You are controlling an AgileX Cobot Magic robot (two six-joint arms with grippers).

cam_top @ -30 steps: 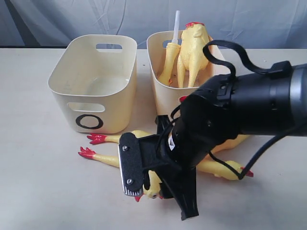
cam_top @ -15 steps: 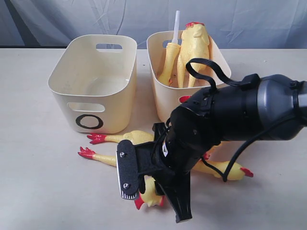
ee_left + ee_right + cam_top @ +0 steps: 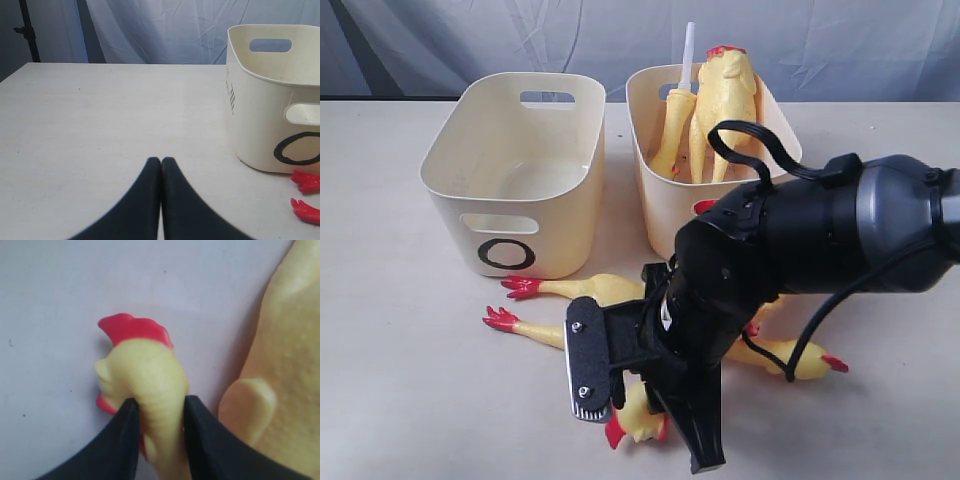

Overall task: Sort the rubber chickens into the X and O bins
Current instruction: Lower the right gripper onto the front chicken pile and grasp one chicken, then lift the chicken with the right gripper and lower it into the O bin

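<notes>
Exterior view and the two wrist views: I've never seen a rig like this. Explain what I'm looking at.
This is a two-armed robot working at a table. The exterior view comes from a camera off the arms; the big black shape in it is the right arm. Each wrist view looks along one arm's end effector. The right end effector pinches the head of a yellow rubber chicken. The left end effector is shut and empty, near the O bin. The second bin holds two chickens; its mark is hidden by the arm. In front of the O bin lie red chicken feet.
</notes>
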